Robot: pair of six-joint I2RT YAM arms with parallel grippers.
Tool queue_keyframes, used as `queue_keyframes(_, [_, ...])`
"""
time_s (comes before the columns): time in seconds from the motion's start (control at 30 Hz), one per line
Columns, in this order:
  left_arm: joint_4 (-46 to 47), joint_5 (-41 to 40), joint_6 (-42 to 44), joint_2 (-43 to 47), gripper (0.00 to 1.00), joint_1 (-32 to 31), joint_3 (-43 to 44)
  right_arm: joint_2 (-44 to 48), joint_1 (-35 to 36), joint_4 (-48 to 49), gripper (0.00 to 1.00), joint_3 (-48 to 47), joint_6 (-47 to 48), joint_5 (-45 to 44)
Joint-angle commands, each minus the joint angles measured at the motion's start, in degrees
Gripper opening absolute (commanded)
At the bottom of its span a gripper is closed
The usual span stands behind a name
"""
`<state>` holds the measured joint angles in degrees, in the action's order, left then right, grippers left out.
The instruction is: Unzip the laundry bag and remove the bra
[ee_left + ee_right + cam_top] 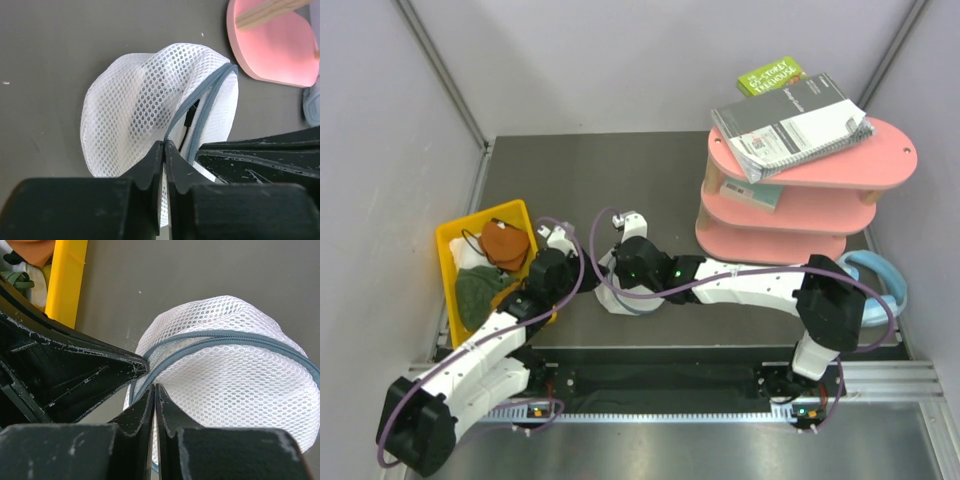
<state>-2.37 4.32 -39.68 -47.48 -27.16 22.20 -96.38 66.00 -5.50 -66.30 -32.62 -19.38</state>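
The white mesh laundry bag (130,110) lies on the dark table, and both wrist views show it from close up. Its grey-blue zipper (200,97) gapes a little. A thin dark piece (190,116) sits in the gap, and I cannot tell if it belongs to the bra, which is otherwise hidden. My left gripper (164,142) is shut on the mesh beside the zipper. My right gripper (155,386) is shut on the bag's (235,375) mesh just below the zipper line (225,336). In the top view the two grippers (563,240) (620,222) meet over the bag and hide part of it.
A yellow bin (448,262) at the left holds a rust-orange cloth (506,243) and a dark green cloth (478,290). A pink three-tier shelf (880,160) with books (790,125) stands at the back right. Pale blue headphones (880,275) lie by its foot.
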Motion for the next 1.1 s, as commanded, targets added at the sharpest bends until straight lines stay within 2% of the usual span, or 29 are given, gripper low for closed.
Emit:
queue_keyframes(0.0, [6.9,2.9,-0.6,1.0,0.02,0.1,-1.5,3.3,0.5,2.2,0.06,0.4,-1.0,0.7])
queue_keyframes(0.03, [6.9,2.7,-0.7,1.1,0.00,0.1,-1.6,3.3,0.5,2.3,0.08,0.4,-1.2,1.1])
queue_keyframes(0.13, [6.6,2.1,-0.7,1.5,0.00,0.1,-2.1,3.3,0.5,2.7,0.11,0.6,-1.7,1.4])
queue_keyframes(0.27, [6.1,1.5,-0.7,2.6,0.00,0.1,-2.5,2.8,0.6,2.7,0.21,0.6,-2.3,2.2])
queue_keyframes(0.43, [5.6,0.8,-0.6,3.1,0.00,0.1,-2.8,1.5,0.7,2.7,0.26,0.1,-2.5,3.7])
queue_keyframes(0.67, [5.2,0.2,-0.1,3.1,0.00,0.2,-2.3,0.1,1.5,2.2,0.38,-0.5,-2.5,3.8])
queue_keyframes(1.07, [4.6,0.3,-0.3,4.2,0.00,0.3,-1.9,-3.2,2.2,-0.7,0.41,-2.3,-2.4,0.7])
